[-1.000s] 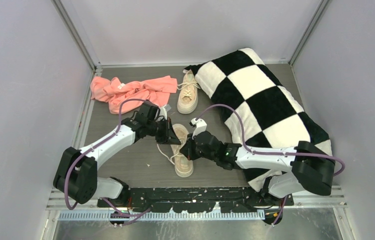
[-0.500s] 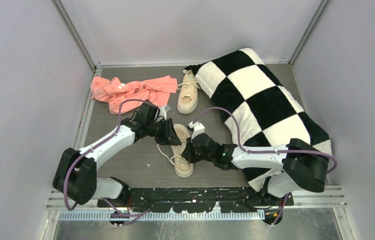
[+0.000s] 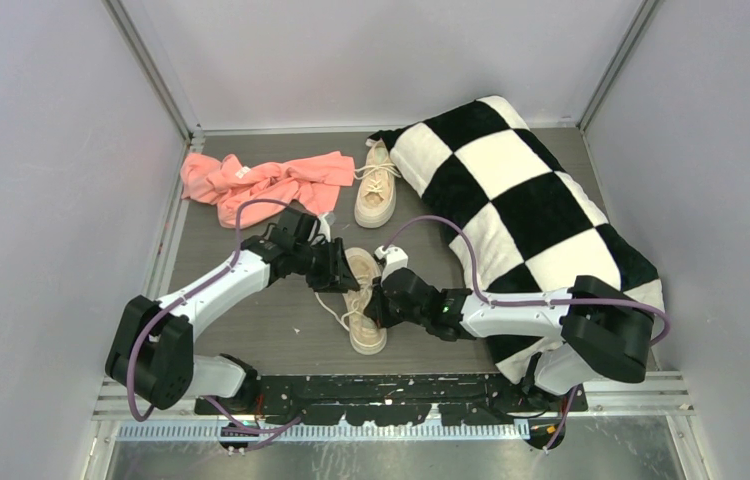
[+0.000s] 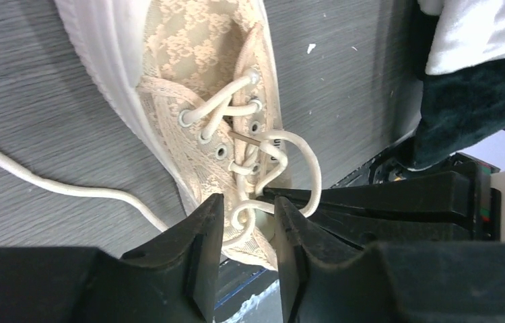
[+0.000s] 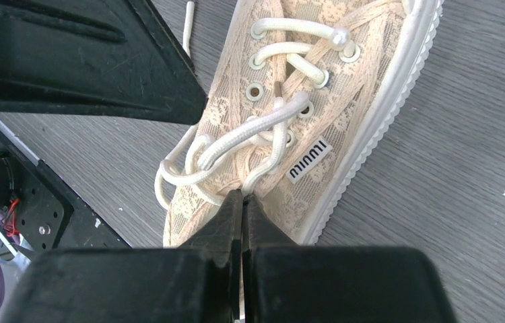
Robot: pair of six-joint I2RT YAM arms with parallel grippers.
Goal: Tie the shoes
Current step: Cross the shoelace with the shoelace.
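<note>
**Holding the lace slack while the other claw lets a loop sit**

From the top camera, both arms are meeting over the near shoe point(image 3: 363, 310), which is lying on the table point(image 3: 251, 330) just ahead of the bases. Its mate point(image 3: 376, 190) is resting well apart, between the pink cloth point(image 3: 261, 180) and the checkered pillow point(image 3: 521, 200). The left gripper point(image 3: 339, 268) and the right gripper point(image 3: 376, 300) are nearly touching above the eyelets.

In the left wrist view, the left claw point(image 4: 246, 205) is standing with its jaws parted, and a lace loop point(image 4: 307, 161) is running loosely into the gap, not pinched. One free lace end point(image 4: 54, 188) is trailing across the table beside the sole.

In the right wrist view, the right claw point(image 5: 242, 198) is pressed fully together and appears to be pinching a strand of the lace point(image 5: 250, 138) at its tips.

To my eye, the step is forming the knot. Doing it well means the right claw is keeping hold of the lace while the left is re-gripping the loop low, without dragging the shoe.
</note>
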